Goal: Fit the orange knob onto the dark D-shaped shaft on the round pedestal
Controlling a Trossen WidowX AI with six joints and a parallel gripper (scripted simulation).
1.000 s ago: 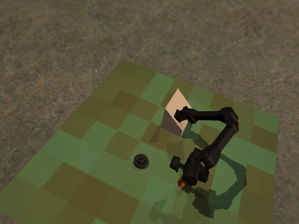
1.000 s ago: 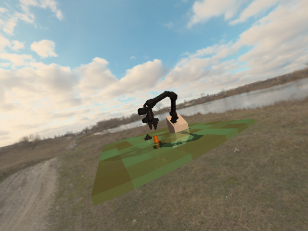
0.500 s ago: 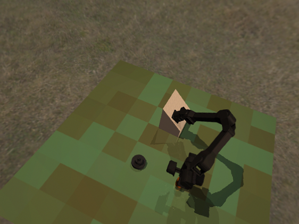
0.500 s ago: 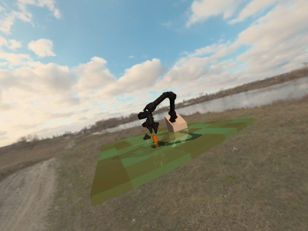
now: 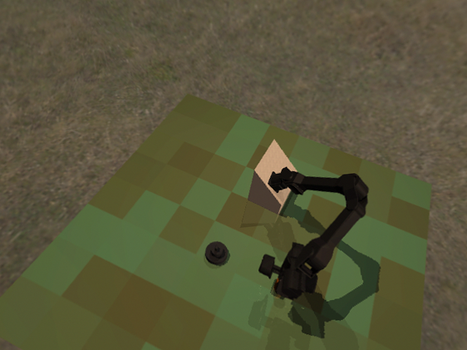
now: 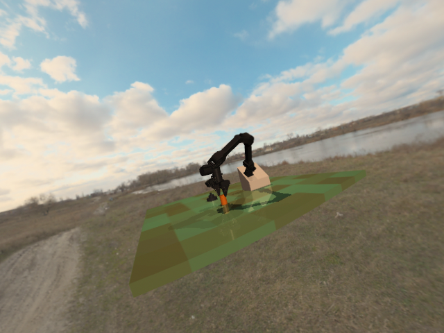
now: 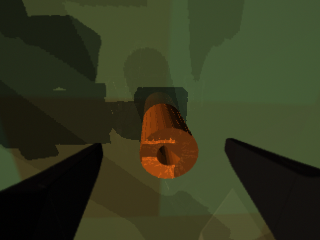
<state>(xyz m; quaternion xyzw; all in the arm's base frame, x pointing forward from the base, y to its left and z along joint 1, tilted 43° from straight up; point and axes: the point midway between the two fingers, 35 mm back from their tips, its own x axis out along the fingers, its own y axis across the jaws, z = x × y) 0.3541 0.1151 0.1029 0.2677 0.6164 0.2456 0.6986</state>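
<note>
The orange knob (image 5: 274, 286) (image 6: 223, 200) (image 7: 169, 154) is standing upright on the checkered board (image 5: 155, 250) (image 6: 229, 247) (image 7: 280, 150), below the widely opened, empty gripper (image 6: 223, 193) (image 7: 165, 146). It is seeming light and stiff, perhaps a little slippery, and gripping around its upper sides is being advised, with the holed top being left uncovered.

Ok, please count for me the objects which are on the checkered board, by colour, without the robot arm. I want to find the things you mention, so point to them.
Orange: 1, the knob (image 6: 223, 200) (image 7: 164, 120)
Dark: 1, the round pedestal with its shaft (image 5: 217, 254) (image 6: 211, 198)
Light tan: 1, the slanted block (image 5: 273, 162) (image 6: 261, 180)
Total: 3
</note>
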